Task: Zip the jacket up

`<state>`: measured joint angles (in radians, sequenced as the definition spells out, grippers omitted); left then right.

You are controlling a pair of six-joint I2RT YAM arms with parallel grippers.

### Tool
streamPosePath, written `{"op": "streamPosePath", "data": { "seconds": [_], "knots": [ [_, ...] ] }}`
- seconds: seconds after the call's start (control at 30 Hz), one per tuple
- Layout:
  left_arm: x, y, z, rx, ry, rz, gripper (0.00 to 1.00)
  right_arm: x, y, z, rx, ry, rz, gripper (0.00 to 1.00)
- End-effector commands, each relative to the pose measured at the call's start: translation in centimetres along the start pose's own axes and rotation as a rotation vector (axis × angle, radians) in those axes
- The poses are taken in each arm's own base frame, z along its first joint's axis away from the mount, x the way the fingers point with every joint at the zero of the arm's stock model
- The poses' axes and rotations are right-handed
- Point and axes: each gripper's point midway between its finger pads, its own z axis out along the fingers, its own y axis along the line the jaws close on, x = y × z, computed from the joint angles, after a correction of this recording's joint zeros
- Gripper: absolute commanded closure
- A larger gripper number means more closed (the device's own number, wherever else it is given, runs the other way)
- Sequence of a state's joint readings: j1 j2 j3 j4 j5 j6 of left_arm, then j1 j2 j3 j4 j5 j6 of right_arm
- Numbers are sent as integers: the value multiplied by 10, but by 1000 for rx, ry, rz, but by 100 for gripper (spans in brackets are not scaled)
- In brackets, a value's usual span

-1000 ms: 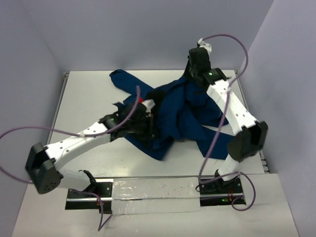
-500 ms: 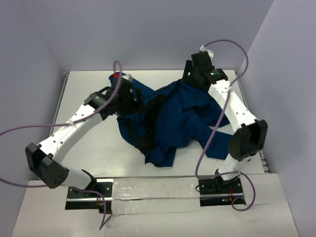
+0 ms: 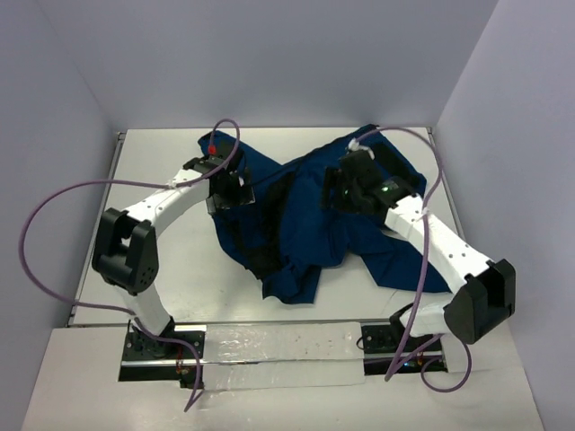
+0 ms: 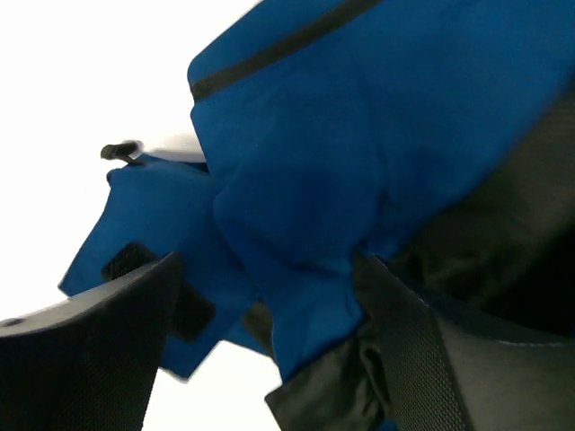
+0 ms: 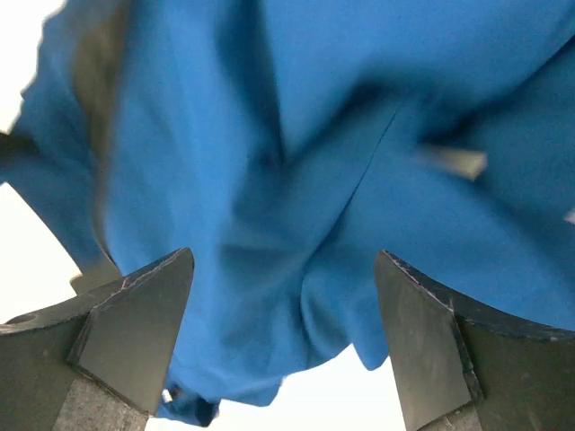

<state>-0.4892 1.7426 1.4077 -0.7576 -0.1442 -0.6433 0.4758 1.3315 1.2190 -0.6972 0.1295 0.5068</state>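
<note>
Left end effector (image 3: 230, 191) spread open over left edge of jacket (image 3: 314, 224), fold of blue fabric between its fingers (image 4: 99, 359). Right end effector (image 3: 350, 187) open too, above jacket's far right part. Jacket crumpled mid-desk (image 3: 153, 180), black lining (image 3: 254, 241) showing, reaching far edge; bare desk at left and near side.

you have the jacket (image 3: 305, 224) heaped mid-surface (image 3: 162, 162), spreading from 11 o'clock round to 4 o'clock, with one fold trailing toward 6. your left fingers (image 4: 90, 359) sit at the jacket's 10 o'clock edge, cloth between them. your right fingers (image 5: 135, 332) are over its 2 o'clock part.
</note>
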Motion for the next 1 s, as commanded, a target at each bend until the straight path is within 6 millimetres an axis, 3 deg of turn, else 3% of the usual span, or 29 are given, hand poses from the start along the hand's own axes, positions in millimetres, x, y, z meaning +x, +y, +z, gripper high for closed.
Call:
{"op": "streamPosePath", "data": {
  "seconds": [0.0, 0.03, 0.1, 0.13, 0.17, 0.23, 0.3, 0.37, 0.43, 0.5, 0.57, 0.63, 0.7, 0.73, 0.77, 0.8, 0.83, 0.87, 0.93, 0.97],
  "knots": [
    [-1, -10, 21, 45, 12, -31, 42, 53, 19, 25, -68, 118, 47, 16],
    [-2, -10, 24, 48, 16, -36, 61, 61, 18, 30, -68, 139, 52, 21],
    [-11, -11, 24, 77, 15, -59, 88, 52, 19, 36, -57, 113, 56, 58],
    [-20, -12, 22, 90, 5, -74, 100, 45, 17, 40, -38, 97, 54, 78],
    [-34, -11, 16, 109, -10, -98, 100, 38, 9, 43, 7, 78, 37, 97],
    [-64, 0, 2, 125, -62, -144, 100, -5, -8, 38, 72, -11, 53, 100],
    [-109, 3, -27, 198, -151, -199, 100, -46, -26, 29, 98, -92, 88, 100],
    [-151, 22, -52, 256, -228, -279, 100, -105, -54, 7, 120, -216, 148, 100],
    [-190, 27, -88, 350, -314, -325, 100, -146, -61, -19, 95, -304, 154, 100],
    [-207, 31, -112, 413, -356, -345, 100, -177, -61, -46, 97, -380, 131, 100],
    [-209, 31, -129, 435, -379, -337, 100, -189, -57, -65, 90, -417, 112, 100],
    [-194, 29, -137, 465, -369, -330, 100, -182, -52, -81, 54, -428, 104, 100],
    [-171, 21, -154, 528, -366, -311, 100, -153, -54, -71, 41, -366, 114, 100],
    [-155, 20, -151, 534, -345, -305, 100, -138, -58, -68, 48, -341, 124, 100],
    [-132, 21, -141, 521, -305, -305, 100, -123, -61, -65, 53, -316, 136, 100],
    [-94, 25, -120, 490, -227, -311, 100, -103, -64, -64, 55, -289, 149, 100],
    [-57, 23, -113, 480, -180, -298, 100, -73, -69, -63, 56, -257, 171, 100],
    [-32, 13, -122, 503, -167, -279, 100, -37, -80, -45, 85, -177, 206, 100],
    [33, 19, -95, 461, -47, -290, 95, 3, -94, -37, 128, -121, 250, 89],
    [51, 19, -93, 461, -10, -300, 83, 20, -102, -31, 164, -85, 275, 79]
  ]
}}
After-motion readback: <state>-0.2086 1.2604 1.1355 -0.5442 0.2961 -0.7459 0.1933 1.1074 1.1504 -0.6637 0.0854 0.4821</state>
